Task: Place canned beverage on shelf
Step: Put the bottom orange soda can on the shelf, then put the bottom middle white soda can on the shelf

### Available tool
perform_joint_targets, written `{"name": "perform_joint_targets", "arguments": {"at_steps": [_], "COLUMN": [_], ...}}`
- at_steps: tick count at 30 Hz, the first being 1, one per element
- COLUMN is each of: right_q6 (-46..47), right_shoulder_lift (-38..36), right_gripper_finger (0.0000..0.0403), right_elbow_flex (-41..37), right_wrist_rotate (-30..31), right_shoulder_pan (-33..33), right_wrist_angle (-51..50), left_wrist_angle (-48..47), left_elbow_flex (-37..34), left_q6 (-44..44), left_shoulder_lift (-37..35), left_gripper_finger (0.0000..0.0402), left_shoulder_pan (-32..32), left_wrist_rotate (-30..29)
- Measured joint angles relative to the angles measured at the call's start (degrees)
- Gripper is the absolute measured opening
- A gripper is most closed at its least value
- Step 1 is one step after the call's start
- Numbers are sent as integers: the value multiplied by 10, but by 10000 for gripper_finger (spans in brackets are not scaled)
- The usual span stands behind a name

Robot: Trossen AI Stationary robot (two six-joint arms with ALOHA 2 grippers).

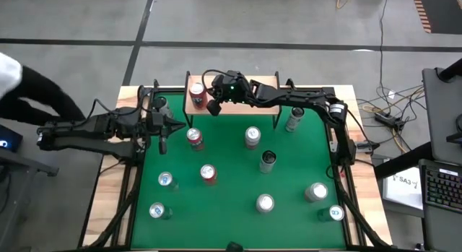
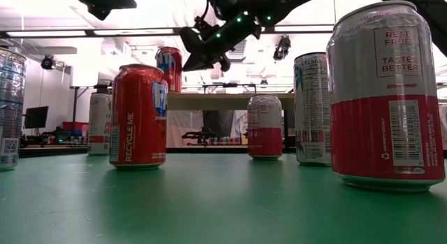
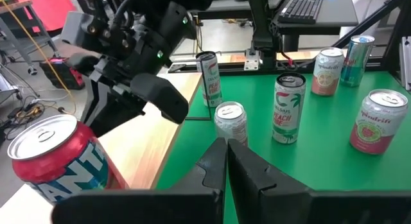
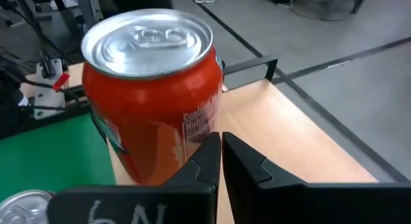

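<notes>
Red can [image 1: 195, 90] is standing upright on the shelf [image 1: 245, 105], just beside the right gripper [image 1: 214, 106], whose fingers are pressing together, empty. Left gripper [image 1: 163, 140] is waiting nearby, fingers together, another red can [image 1: 195, 138] sitting beside it.

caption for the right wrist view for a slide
Red can standing upright on the wooden shelf, right gripper shut just beside it.
</notes>
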Motion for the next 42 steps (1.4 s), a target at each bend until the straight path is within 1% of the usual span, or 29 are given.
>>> {"name": "perform_joint_targets", "arguments": {"at_steps": [5,10,15,18,21,30,32,35,37,39,42], "right_q6": [-26,-26,-26,-21,-11,34,34,34,33,32,34], "right_shoulder_lift": [0,4,4,4,-1,-34,-34,-35,-36,-41,-59], "right_gripper_finger": [9,9,9,9,9,9,9,9,9,9,9], "right_elbow_flex": [0,0,0,0,0,1,1,1,1,1,0], "right_wrist_rotate": [-6,-52,-52,-28,-19,-27,-30,-30,-15,0,4], "right_shoulder_pan": [0,-1,-1,-1,-1,14,25,42,55,67,90], "right_wrist_angle": [15,49,43,34,12,-64,-77,-93,-120,-154,-196], "left_wrist_angle": [0,4,8,8,8,1,-14,-50,-73,-85,-85], "left_elbow_flex": [0,0,0,0,0,0,0,0,0,0,0], "left_q6": [0,0,-6,-13,-18,-22,-21,-30,-46,-62,-76], "left_shoulder_lift": [-2,-5,-7,-7,-6,-7,-6,-5,-4,-4,-5], "left_gripper_finger": [0,0,0,0,0,0,0,0,0,0,0], "left_shoulder_pan": [0,0,0,0,0,0,0,0,0,0,-1], "left_wrist_rotate": [0,0,0,0,0,-2,-23,-79,-100,-96,-42]}}
